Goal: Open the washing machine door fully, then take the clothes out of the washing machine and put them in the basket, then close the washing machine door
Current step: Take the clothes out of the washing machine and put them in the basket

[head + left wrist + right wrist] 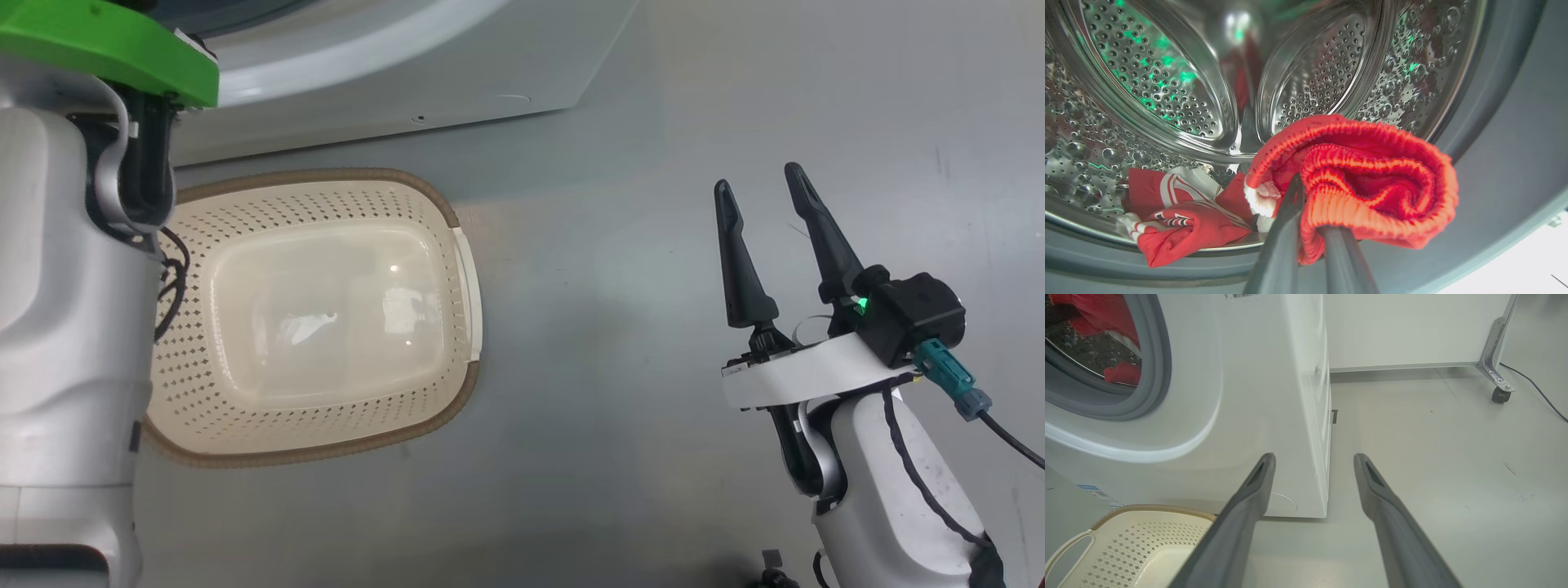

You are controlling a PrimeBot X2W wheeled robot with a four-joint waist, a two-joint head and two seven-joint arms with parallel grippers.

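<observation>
**Left pincer clenched on red garment at drum mouth; right pincer released over floor**

Left pincer point(1310, 204): fingers drawn nearly together, grasping a red ribbed garment point(1372, 171). The fabric is bunched around and above the fingertips, with a white-trimmed edge just left of the left finger. The pincer points into the washing machine's perforated steel drum point(1147, 81). The grey rubber ring point(1515, 143) curves past on the pincer's right.

A second red garment with white stripes point(1184, 220) lies below and to the left of this pincer. It rests at the drum's front lip, apart from the held piece.

Right pincer point(758, 180): fingers spread wide, nothing between them, held above the bare grey floor point(620, 327). In its wrist view the pincer point(1314, 457) points past the front corner of the white washing machine point(1257, 396). The drum opening with red fabric inside sits up and to its left.

Basket point(310, 176): cream, perforated, brown rim, on the floor just before the machine. It is well to the left of the right pincer and partly hidden by the left forearm point(65, 286). No clothes in the part that shows.

A caster-footed metal leg point(1494, 355) stands far ahead and right of the right pincer.
</observation>
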